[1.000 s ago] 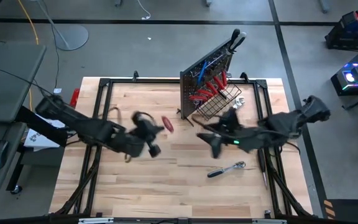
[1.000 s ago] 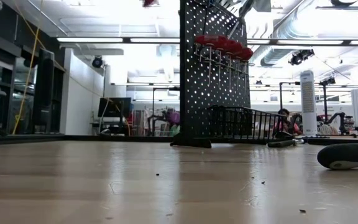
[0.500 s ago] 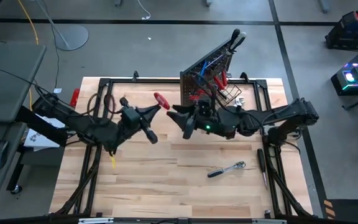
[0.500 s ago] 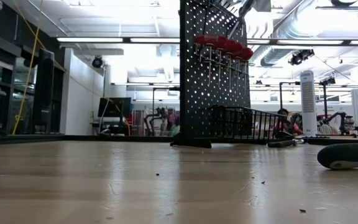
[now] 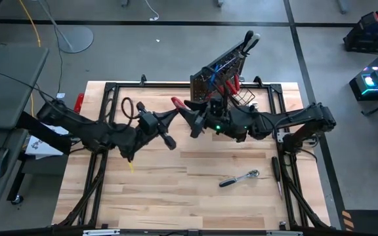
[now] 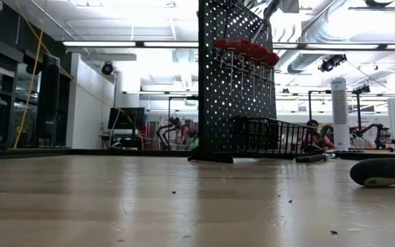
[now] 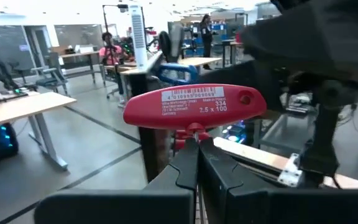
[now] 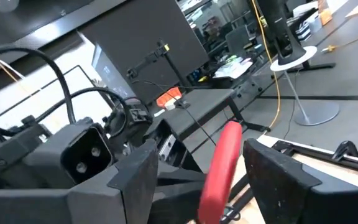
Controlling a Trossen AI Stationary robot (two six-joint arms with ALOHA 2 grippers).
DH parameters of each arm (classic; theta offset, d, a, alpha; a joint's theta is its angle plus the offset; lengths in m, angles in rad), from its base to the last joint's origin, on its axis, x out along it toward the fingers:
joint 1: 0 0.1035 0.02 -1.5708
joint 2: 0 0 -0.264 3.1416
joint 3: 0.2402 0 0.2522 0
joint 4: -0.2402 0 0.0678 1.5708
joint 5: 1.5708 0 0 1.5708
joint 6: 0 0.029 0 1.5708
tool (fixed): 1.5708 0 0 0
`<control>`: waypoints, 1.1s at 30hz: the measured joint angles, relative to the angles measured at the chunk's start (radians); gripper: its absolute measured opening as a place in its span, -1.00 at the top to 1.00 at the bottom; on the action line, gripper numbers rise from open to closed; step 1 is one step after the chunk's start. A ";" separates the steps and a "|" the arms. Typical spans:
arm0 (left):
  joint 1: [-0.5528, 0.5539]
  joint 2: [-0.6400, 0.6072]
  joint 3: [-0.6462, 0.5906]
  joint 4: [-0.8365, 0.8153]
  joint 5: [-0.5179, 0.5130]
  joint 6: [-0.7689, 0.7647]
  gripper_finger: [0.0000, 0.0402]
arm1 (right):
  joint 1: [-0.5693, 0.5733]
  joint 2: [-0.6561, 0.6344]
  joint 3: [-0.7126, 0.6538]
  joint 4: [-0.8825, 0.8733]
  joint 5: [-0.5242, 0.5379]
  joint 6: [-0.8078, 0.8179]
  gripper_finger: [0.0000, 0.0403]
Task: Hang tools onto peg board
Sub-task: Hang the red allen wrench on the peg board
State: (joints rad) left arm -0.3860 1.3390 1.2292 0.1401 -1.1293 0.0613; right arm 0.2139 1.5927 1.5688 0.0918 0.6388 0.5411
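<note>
My left gripper (image 5: 169, 113) is shut on a red T-handle key (image 5: 176, 103) held in the air to the left of the peg board (image 5: 218, 75). The key's labelled red handle (image 7: 194, 107) shows in the left wrist view. My right gripper (image 5: 190, 113) is open and faces the left one. Its two fingers (image 8: 132, 177) stand on either side of the red handle (image 8: 224, 163) without touching it. The black peg board (image 6: 235, 82) stands upright with several red-handled tools (image 6: 245, 49) hanging on it and a wire basket (image 6: 273, 137) at its base. My left gripper pinches the key's thin metal shaft (image 7: 194, 132) right below the red cross handle, between its two fingertips (image 7: 184, 171). The fingers come from the table's left, roughly level. The key is lifted clear of the table, its handle beyond the fingertips, crosswise to them.
A chrome ratchet (image 5: 239, 177) lies on the table toward the near right. A dark tool handle (image 6: 382, 171) lies on the table at the right of the low view. A black metal frame (image 5: 110, 88) runs around the tabletop. Bare wood lies near and left.
My left gripper has carried the red key up and slightly toward the far edge, and has turned. My right gripper has swung toward the table's left and far edge and now faces the left one, with its fingers around the red handle.
</note>
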 joint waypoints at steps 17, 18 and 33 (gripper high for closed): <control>0.015 0.036 0.000 0.157 0.048 0.074 1.00 | -0.051 0.000 0.000 -0.050 0.006 0.026 -0.11; 0.015 0.036 0.000 0.159 0.048 0.073 1.00 | -0.053 0.000 0.000 -0.049 0.005 0.031 -0.10; 0.042 0.039 0.000 0.179 0.051 0.066 1.00 | -0.056 0.000 0.000 -0.028 -0.018 0.008 0.82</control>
State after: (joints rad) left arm -0.3441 1.3781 1.2293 0.3191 -1.0786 0.1269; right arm 0.1582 1.5925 1.5688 0.0640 0.6204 0.5488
